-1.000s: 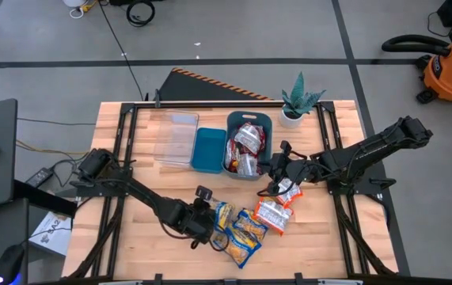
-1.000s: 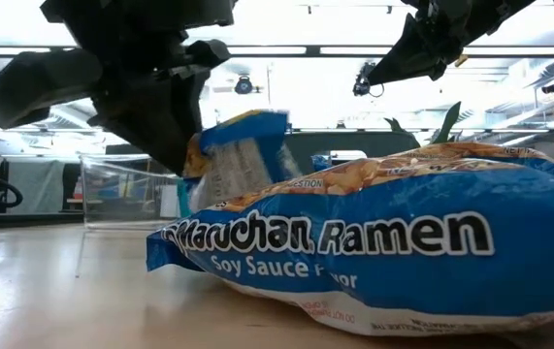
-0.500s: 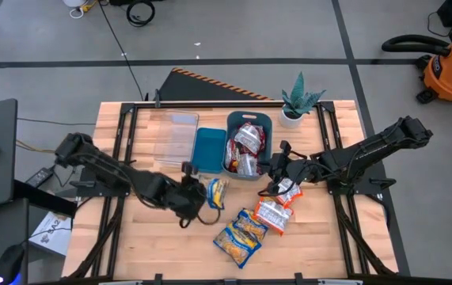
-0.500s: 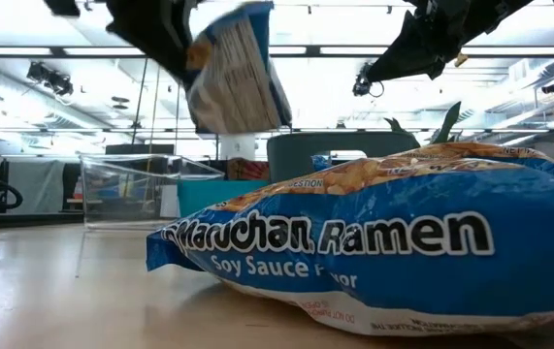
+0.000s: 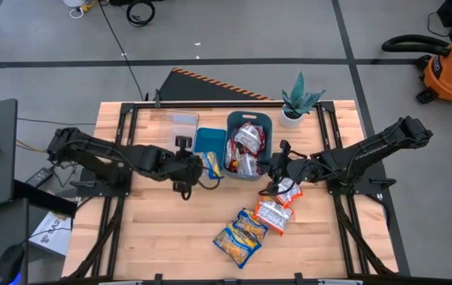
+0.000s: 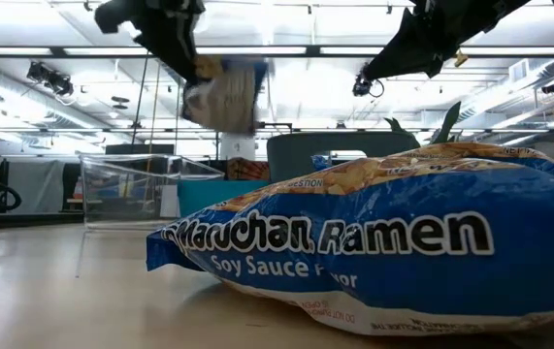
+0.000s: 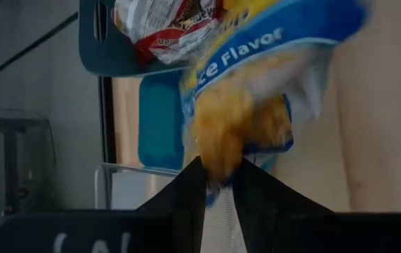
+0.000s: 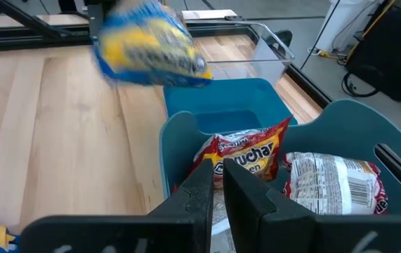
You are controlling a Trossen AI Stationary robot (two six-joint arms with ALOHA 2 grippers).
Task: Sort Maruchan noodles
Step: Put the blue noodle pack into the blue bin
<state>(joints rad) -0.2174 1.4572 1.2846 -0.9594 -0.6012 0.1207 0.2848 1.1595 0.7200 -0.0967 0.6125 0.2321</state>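
The left gripper (image 5: 202, 165) is clamped on a yellow-and-blue packet (image 7: 256, 91) reading "Flavor". The nearest packet (image 6: 374, 247) reads "Maruchan Ramen, Soy Sauce". The right gripper (image 8: 215, 184) has its jaws together.

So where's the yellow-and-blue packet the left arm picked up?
In the high view the yellow-and-blue packet hangs in the left tool, off the table, left of centre, right beside the teal bin.
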